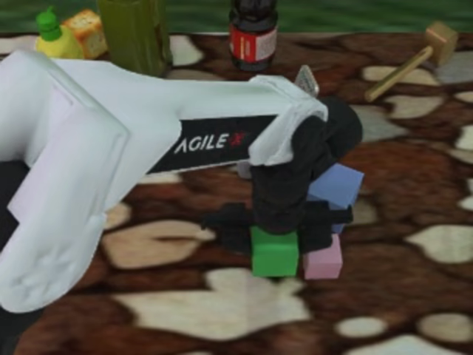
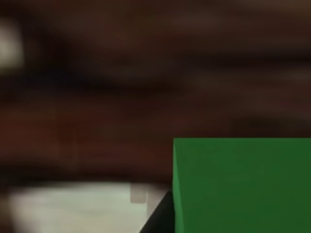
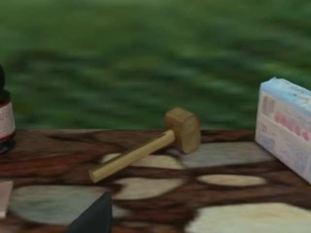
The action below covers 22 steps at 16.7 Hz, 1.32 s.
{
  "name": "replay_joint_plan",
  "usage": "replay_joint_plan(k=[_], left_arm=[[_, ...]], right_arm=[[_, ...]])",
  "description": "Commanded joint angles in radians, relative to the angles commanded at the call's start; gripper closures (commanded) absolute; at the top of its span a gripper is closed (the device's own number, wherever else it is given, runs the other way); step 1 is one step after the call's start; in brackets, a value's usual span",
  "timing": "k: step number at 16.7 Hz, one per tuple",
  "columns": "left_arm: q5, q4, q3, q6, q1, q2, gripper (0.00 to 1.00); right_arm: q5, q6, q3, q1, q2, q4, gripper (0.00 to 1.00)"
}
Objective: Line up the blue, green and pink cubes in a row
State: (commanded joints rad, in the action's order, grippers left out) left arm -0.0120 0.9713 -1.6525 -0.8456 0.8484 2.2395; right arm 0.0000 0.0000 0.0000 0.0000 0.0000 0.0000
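The bright green cube (image 1: 274,255) rests on the table near the centre, and my left gripper (image 1: 275,231) comes down on it from above, shut on it. In the left wrist view one dark finger (image 2: 163,218) presses against the green cube (image 2: 243,187); the other finger is out of frame. The pale pink cube (image 1: 324,259) sits right beside the green one, on its right. The periwinkle-blue cube (image 1: 338,185) lies just behind the pink one, partly hidden by the gripper. My right arm is parked outside the top view; its wrist view shows one dark finger (image 3: 95,216) with nothing against it.
Along the back edge stand a yellow squeeze bottle (image 1: 55,41), a bread piece (image 1: 87,31), a green bottle (image 1: 134,29) and a dark red-labelled bottle (image 1: 253,33). A wooden mallet (image 1: 414,58) lies back right. A pale box (image 3: 286,145) shows in the right wrist view.
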Motion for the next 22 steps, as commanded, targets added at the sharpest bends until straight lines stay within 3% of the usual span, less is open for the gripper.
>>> replay_joint_plan(k=[2, 15, 22], left_arm=[[0.000, 0.000, 0.000, 0.000, 0.000, 0.000, 1.00], [0.000, 0.000, 0.000, 0.000, 0.000, 0.000, 0.02], [0.000, 0.000, 0.000, 0.000, 0.000, 0.000, 0.00]], right_arm=[[0.000, 0.000, 0.000, 0.000, 0.000, 0.000, 0.00], [0.000, 0.000, 0.000, 0.000, 0.000, 0.000, 0.00], [0.000, 0.000, 0.000, 0.000, 0.000, 0.000, 0.00]])
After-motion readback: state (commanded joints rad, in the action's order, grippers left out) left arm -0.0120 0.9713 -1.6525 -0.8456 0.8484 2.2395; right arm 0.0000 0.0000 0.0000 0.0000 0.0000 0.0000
